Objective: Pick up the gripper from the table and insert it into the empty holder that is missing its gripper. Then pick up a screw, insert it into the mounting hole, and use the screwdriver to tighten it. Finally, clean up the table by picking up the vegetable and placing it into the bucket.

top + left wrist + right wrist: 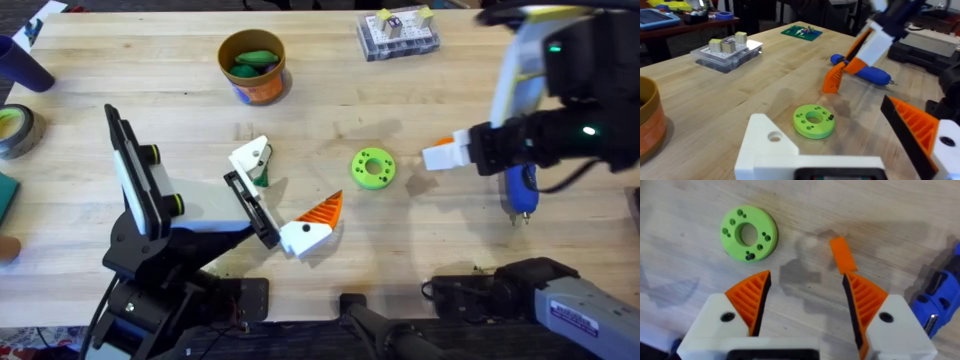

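Note:
The gripper, a long orange finger [832, 80], stands tip up with its base on the table, and its stub [842, 255] pokes out past one fingertip of my right gripper [806, 275]. Those jaws stand wide apart with bare table between them. The part's base is hidden. My left gripper [295, 178] carries the white holder [250, 157] [775, 150] on one side and an orange ribbed wedge [320, 212] on the other, open. The blue screwdriver [520, 190] [865, 74] lies under the right arm. A tiny dark green vegetable [261, 178] sits beside the holder. The orange bucket [253, 65] stands at the back.
A lime ring [373, 168] [813, 121] [748, 232] lies between the two grippers. A clear screw box [398, 33] [727, 50] sits at the far edge. A tape roll [15, 130] and a dark blue cylinder [25, 65] are at the far left.

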`<state>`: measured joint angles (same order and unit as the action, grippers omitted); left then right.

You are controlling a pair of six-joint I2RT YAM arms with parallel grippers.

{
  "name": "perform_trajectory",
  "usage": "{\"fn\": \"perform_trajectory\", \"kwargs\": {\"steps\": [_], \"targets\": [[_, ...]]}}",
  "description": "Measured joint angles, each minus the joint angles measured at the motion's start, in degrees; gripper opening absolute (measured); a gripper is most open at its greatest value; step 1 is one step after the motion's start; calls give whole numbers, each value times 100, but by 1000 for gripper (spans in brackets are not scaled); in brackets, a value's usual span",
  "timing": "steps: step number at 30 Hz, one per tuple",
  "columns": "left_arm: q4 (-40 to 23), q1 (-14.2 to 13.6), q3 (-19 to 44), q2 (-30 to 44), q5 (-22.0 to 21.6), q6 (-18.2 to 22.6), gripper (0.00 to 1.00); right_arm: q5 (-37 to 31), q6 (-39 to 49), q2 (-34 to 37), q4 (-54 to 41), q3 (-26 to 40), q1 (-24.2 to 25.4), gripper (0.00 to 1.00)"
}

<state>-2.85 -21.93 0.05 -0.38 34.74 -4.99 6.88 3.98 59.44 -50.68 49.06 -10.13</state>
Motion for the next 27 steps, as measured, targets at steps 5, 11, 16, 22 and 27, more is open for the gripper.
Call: {"fn": "perform_trajectory", "kwargs": {"steps": [5,11,16,22,27], "targets": [[-11,0,26,37,-8,0,990,6,36,199,-54,7,-55,874],[-11,0,26,37,-70,0,990,6,38,245,-53,511,-97,874],[-11,0,26,37,-115,0,990,2,74,-134,-11,794,-97,874],[-11,0,26,37,-124,0,990,-169,883,-272,-65,800,-97,874],[-11,0,26,37,-133,0,990,-311,1884,13,-84,800,-97,874]]}}
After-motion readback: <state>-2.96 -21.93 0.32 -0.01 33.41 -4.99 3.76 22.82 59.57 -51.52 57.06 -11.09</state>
